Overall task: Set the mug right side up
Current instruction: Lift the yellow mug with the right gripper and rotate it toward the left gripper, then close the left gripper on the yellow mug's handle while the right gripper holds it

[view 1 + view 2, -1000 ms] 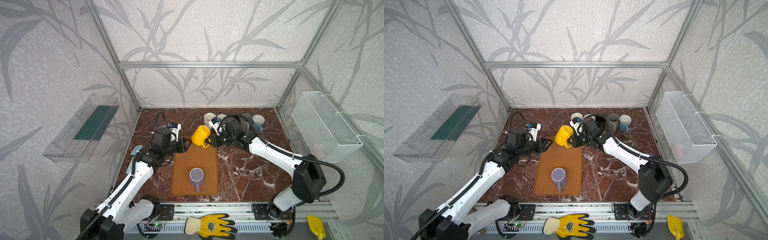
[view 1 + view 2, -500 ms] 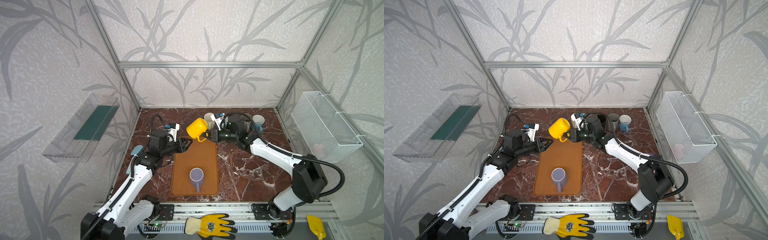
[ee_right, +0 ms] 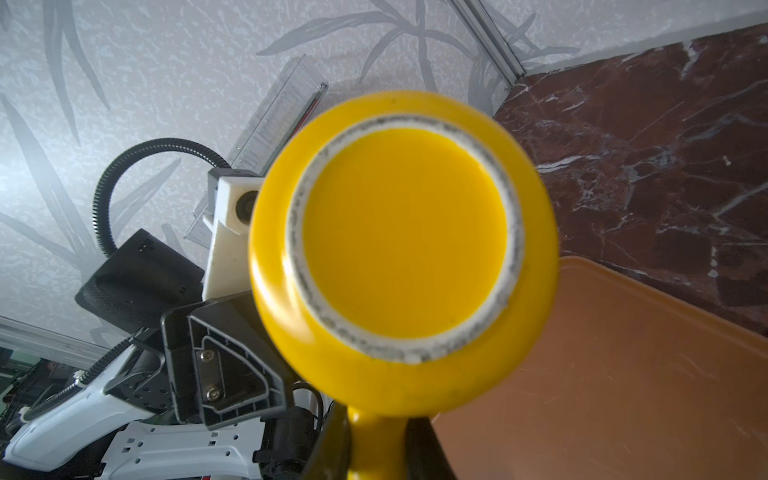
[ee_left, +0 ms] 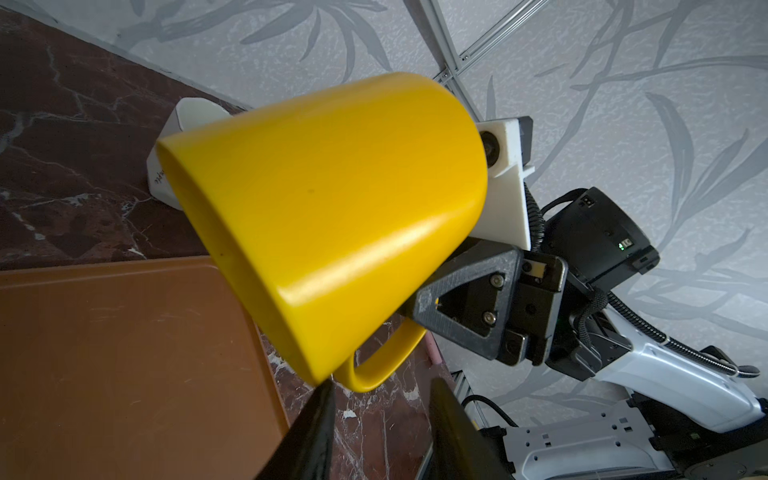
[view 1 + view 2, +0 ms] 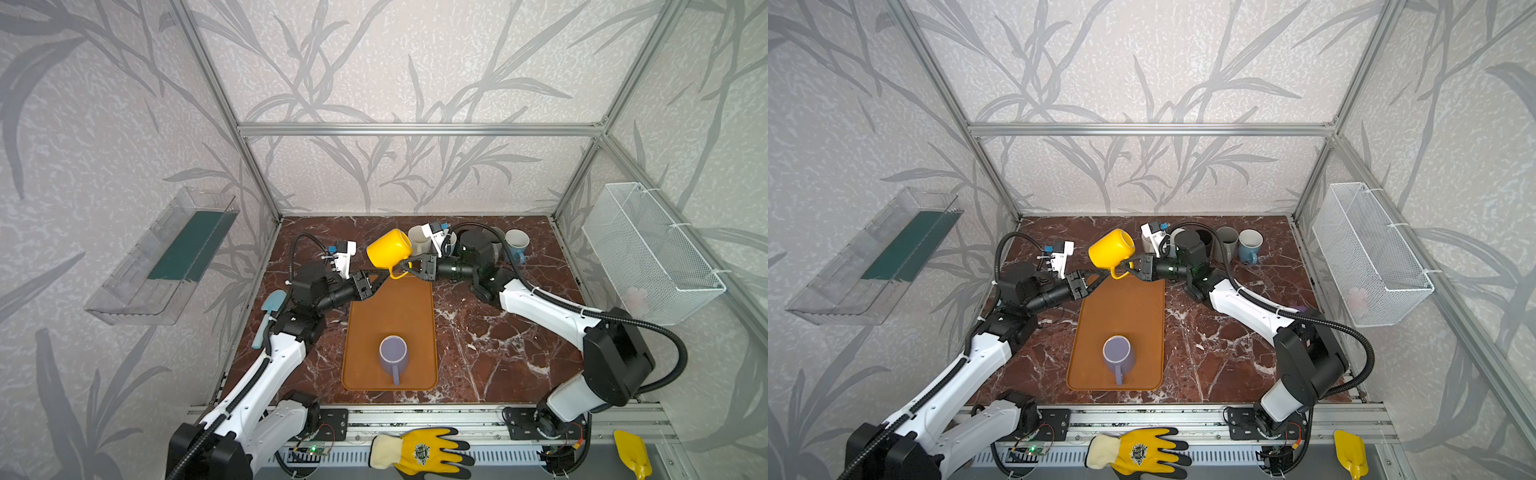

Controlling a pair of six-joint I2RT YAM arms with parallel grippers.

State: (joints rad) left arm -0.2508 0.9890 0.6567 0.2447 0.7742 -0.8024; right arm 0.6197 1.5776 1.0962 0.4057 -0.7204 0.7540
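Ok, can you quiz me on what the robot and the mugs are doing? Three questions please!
1. True or false: the yellow mug stands on the table.
2. Pick one: which gripper holds its handle? A) left gripper B) right gripper C) both
3. Fill the gap: the purple mug stands on the orange ____.

Key
1. False: it is tilted and held up in the air.
2. B
3. mat
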